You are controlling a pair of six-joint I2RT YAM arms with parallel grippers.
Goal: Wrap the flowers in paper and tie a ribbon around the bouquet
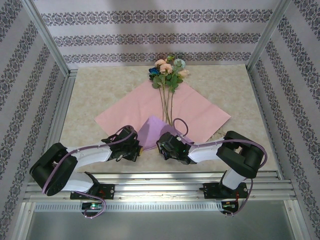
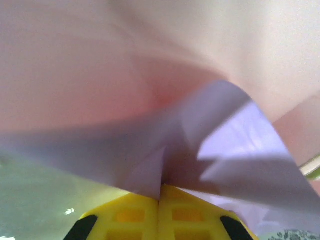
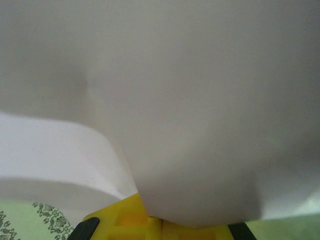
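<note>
The paper (image 1: 200, 112) lies pink face up as a diamond on the table. Its near corner is folded up, showing the lilac face (image 1: 152, 131). The flowers (image 1: 169, 70) lie on the sheet's far corner, their thin stems (image 1: 167, 107) running toward me down the middle. My left gripper (image 1: 139, 148) is shut on the left edge of the lifted corner. In the left wrist view the paper (image 2: 150, 100) is pinched between the yellow fingers (image 2: 130, 215). My right gripper (image 1: 161, 146) holds the corner's right side, with the paper (image 3: 200, 125) draped over its closed fingers (image 3: 125, 215). The ribbon is out of view.
Patterned walls (image 1: 30, 75) and metal frame posts (image 1: 47, 37) enclose the table on the left, right and back. An aluminium rail (image 1: 165, 182) carries both arm bases along the near edge. Bare marbled tabletop (image 1: 90, 85) flanks the sheet on both sides.
</note>
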